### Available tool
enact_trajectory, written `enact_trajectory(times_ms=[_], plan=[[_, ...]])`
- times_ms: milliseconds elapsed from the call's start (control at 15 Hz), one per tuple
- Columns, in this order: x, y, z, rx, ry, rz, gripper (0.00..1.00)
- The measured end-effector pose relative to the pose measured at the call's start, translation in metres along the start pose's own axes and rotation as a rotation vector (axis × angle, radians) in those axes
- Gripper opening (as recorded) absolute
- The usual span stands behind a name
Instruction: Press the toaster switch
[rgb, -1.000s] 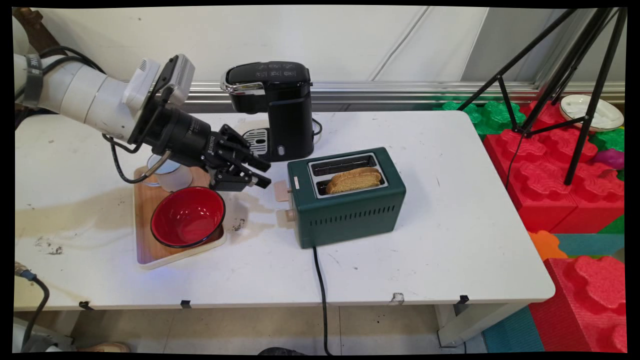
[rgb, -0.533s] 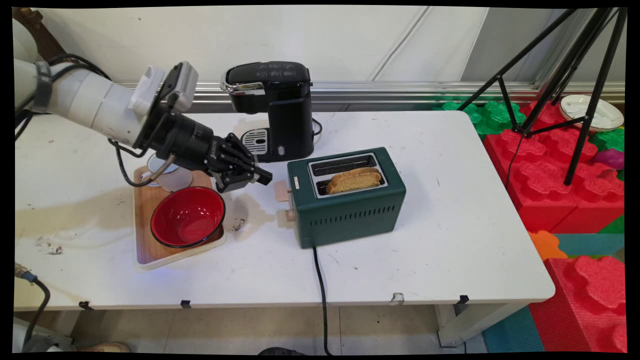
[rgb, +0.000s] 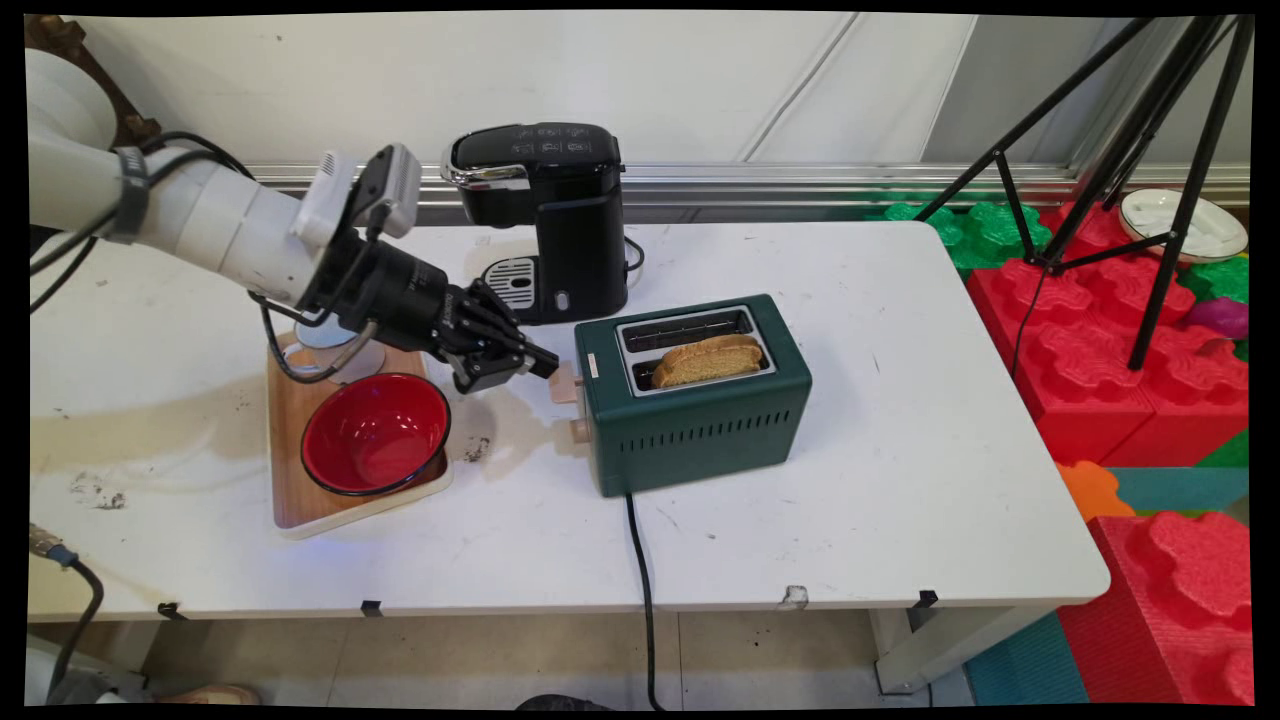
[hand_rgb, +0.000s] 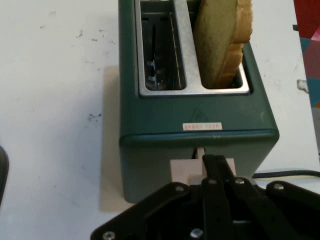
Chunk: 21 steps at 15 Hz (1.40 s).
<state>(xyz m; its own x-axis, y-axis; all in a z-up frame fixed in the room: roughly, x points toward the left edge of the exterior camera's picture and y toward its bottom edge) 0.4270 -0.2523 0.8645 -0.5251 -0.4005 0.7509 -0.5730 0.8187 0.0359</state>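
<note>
A dark green toaster (rgb: 700, 430) stands mid-table with a slice of toast (rgb: 705, 360) upright in its near slot; the far slot is empty. A beige lever (rgb: 563, 382) sticks out of its left end, with a round knob (rgb: 577, 430) below it. My gripper (rgb: 545, 361) is shut with nothing between the fingers, and its tip sits just left of the lever and slightly above it. In the hand view the joined fingertips (hand_rgb: 216, 162) lie over the lever (hand_rgb: 182, 170) on the toaster's end face (hand_rgb: 195, 135), with the toast (hand_rgb: 220, 40) beyond.
A black coffee maker (rgb: 550, 215) stands behind the gripper. A wooden tray (rgb: 295, 500) at left carries a red bowl (rgb: 375, 432) and a white mug (rgb: 335, 355) partly behind the arm. The toaster's cord (rgb: 640, 560) runs off the front edge. Tripod (rgb: 1100, 150) and foam blocks (rgb: 1100, 370) stand at right.
The gripper's fingers have gone from open to shut, and the hand has moved right to the toaster's lever. The toaster and toast have not moved.
</note>
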Motion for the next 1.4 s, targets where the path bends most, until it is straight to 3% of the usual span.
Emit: enact_trajectory(times_ms=[533, 1400], plan=[[-0.003, -0.001, 0.024, 0.001, -0.008, -0.023, 0.00], [-0.023, -0.005, 0.049, 0.000, -0.069, -0.045, 0.00]])
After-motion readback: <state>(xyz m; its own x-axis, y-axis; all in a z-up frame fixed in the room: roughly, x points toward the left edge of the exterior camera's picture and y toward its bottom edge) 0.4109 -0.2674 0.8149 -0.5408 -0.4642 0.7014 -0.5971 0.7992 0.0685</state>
